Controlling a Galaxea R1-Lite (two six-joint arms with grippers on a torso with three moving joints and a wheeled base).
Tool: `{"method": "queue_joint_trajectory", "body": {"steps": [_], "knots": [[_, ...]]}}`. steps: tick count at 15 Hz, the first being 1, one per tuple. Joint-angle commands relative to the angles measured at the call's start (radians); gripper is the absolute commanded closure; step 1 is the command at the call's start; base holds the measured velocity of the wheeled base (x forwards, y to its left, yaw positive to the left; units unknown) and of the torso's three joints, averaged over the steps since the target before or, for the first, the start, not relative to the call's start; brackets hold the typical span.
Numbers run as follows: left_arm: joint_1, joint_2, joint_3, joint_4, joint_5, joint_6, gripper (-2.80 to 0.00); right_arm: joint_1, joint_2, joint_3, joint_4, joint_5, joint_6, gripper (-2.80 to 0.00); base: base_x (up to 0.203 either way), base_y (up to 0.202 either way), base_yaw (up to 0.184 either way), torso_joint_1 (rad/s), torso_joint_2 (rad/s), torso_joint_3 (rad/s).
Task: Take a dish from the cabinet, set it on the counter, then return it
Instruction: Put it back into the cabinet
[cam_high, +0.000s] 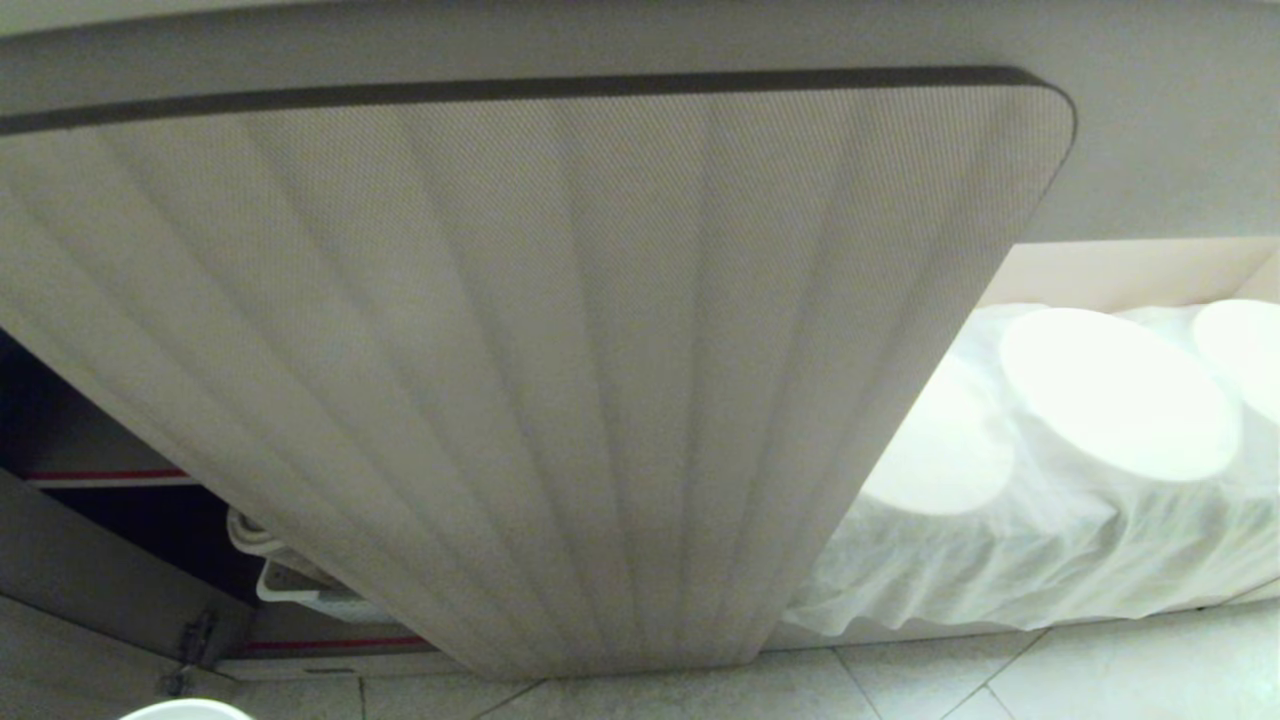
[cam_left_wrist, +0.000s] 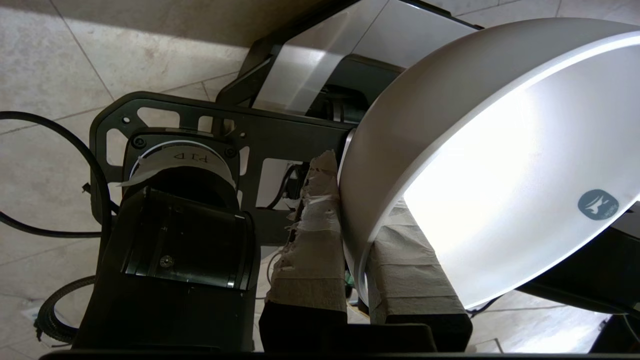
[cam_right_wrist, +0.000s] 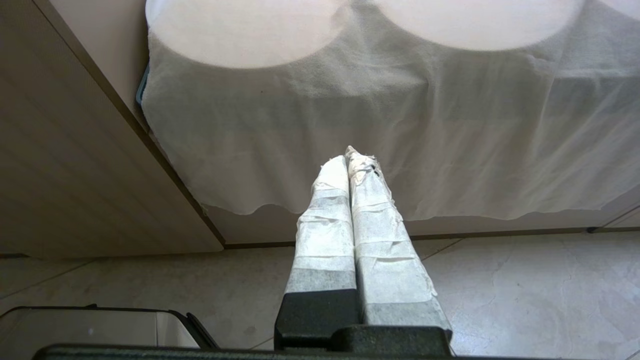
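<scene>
Your left gripper (cam_left_wrist: 357, 260) is pinching the dish (cam_left_wrist: 480, 165) by its rim, one paper-wrapped finger (cam_left_wrist: 312, 250) sitting on the outside and the other on the inside. The dish is a smooth, round, white bowl, tipping on its side low over the pale floor tiles (cam_left_wrist: 45, 65), and its rim is peeking in at the near left bottom of the head view. Your right gripper (cam_right_wrist: 354, 157) is hanging low over the floor too, its two taped fingers pressing together with nothing between them. Further off, the cabinet's ribbed beige door (cam_high: 560, 380) is standing open and filling the middle. Behind it on the left, dark shelves with red edge strips (cam_high: 105, 476) are showing. To the far right, a soft white cloth (cam_high: 1050, 560) is draping over a low surface with round white shapes on it.
</scene>
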Motion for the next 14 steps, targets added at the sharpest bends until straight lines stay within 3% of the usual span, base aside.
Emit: {"method": "queue_joint_trajectory", "body": {"steps": [1, 14], "knots": [[0.000, 0.004, 0.000, 0.006, -0.001, -0.003, 0.00, 0.000, 0.000, 0.000, 0.000, 0.000, 0.000, 0.00, 0.000, 0.000, 0.000, 0.000, 0.00, 0.000], [-0.015, 0.002, 0.000, 0.006, -0.001, -0.026, 0.00, 0.000, 0.000, 0.000, 0.000, 0.000, 0.000, 0.00, 0.000, 0.000, 0.000, 0.000, 0.00, 0.000]]}}
